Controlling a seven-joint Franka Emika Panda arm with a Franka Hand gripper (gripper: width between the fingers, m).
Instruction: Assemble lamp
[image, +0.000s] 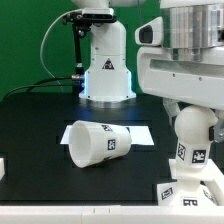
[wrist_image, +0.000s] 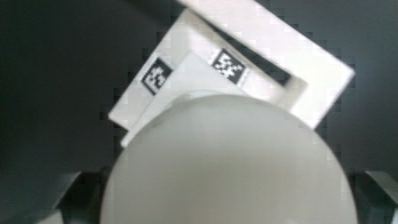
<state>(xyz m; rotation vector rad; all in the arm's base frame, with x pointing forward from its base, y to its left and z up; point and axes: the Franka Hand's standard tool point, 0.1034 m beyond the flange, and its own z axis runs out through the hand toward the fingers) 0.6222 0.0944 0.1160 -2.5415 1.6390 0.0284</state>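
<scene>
My gripper (image: 188, 104) is at the exterior view's right, closed from above on the ball head of the white bulb (image: 192, 130). The bulb stands upright over the square stepped base (image: 186, 192), whose tags face the front. In the wrist view the bulb's round head (wrist_image: 217, 150) fills the space between my fingers (wrist_image: 68, 198), my gripper (wrist_image: 217, 205) straddles it, and the tagged base (wrist_image: 196, 70) shows beyond it. The tapered shade (image: 94, 142) lies on its side mid-table, its open mouth toward the exterior view's left.
The marker board (image: 138, 130) lies flat behind the shade. The white robot pedestal (image: 105, 68) with a triangle logo stands at the back, cables running off to its left. A small white object (image: 2, 168) sits at the left edge.
</scene>
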